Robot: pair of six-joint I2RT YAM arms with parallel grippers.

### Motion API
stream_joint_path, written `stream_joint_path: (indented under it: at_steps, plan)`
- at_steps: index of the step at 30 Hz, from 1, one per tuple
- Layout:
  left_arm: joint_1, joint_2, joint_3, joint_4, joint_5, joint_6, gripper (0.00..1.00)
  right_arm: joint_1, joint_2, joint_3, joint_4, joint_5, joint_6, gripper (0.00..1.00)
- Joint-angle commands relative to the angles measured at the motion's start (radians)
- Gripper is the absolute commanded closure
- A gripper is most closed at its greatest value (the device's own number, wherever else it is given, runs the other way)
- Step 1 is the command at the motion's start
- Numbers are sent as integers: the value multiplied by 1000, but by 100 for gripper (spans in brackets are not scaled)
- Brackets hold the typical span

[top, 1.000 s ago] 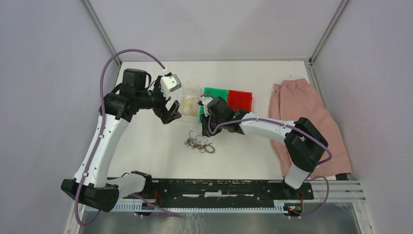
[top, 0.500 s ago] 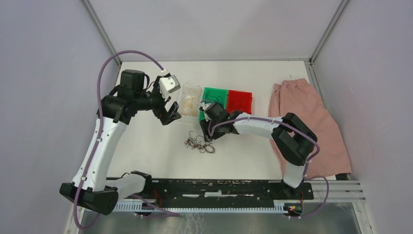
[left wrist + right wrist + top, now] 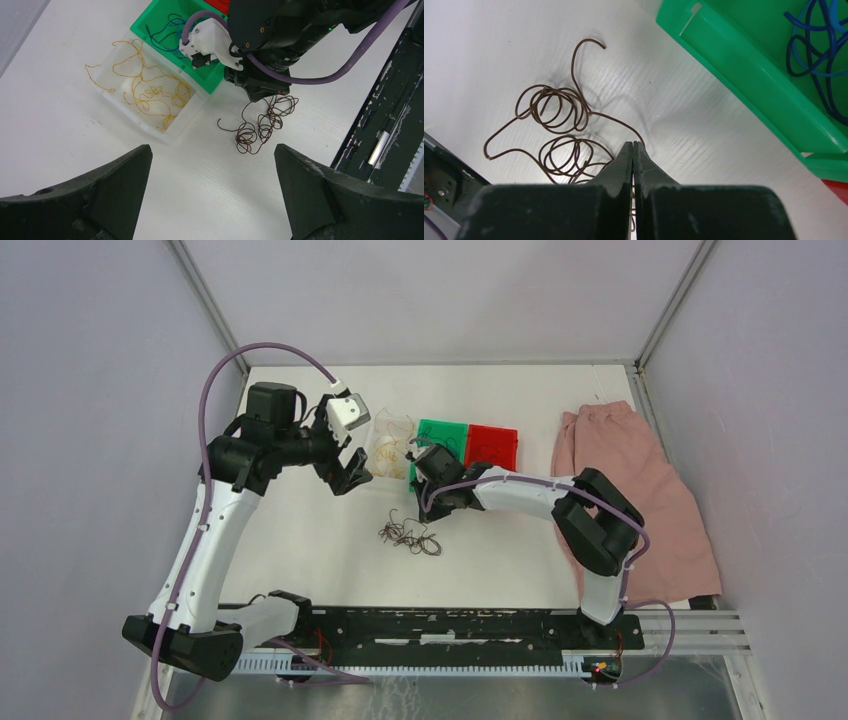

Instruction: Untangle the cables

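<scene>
A tangle of dark brown cables (image 3: 410,537) (image 3: 260,125) (image 3: 559,135) lies on the white table. My right gripper (image 3: 426,506) (image 3: 633,145) (image 3: 260,94) is down at the tangle's far right edge, jaws pressed together, with a brown strand running in under the tips. Yellow-tan cables (image 3: 390,452) (image 3: 150,90) lie in a clear tray, blue cables (image 3: 167,27) (image 3: 819,45) in the green bin (image 3: 442,432). My left gripper (image 3: 350,475) (image 3: 212,150) hovers open and empty above the table, left of the tray.
A red bin (image 3: 492,445) adjoins the green one. A pink cloth (image 3: 625,480) lies at the table's right side. The black rail (image 3: 430,625) with the arm bases runs along the near edge. Enclosure walls stand on all sides.
The right gripper came down a little at the brown tangle's edge and shut there. The left arm has barely moved.
</scene>
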Motion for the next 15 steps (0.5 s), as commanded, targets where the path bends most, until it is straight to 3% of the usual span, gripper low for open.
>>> stream_joint_path:
  at_steps: [1, 4, 5, 7, 9, 12, 15]
  plan:
    - [6, -23, 9, 33, 30, 54, 1, -2, -82, 32, 20, 8, 38, 100]
    - [5, -32, 2, 33, 30, 62, 1, -2, -118, 43, 0, 20, 44, 97]
    - [5, -34, 1, 33, 29, 65, 1, -2, -122, 59, -39, 37, 45, 88]
    - [5, -40, -2, 32, 26, 71, 1, -3, -129, 62, -79, 70, 54, 59]
    - [6, -47, -7, 33, 23, 79, 1, -2, -130, 45, -97, 87, 74, 48]
    - [6, -56, -16, 33, 21, 99, 1, -2, -103, 22, -111, 87, 107, 42]
    - [5, -59, -22, 34, 20, 106, 1, -1, -54, 19, -108, 71, 126, 43]
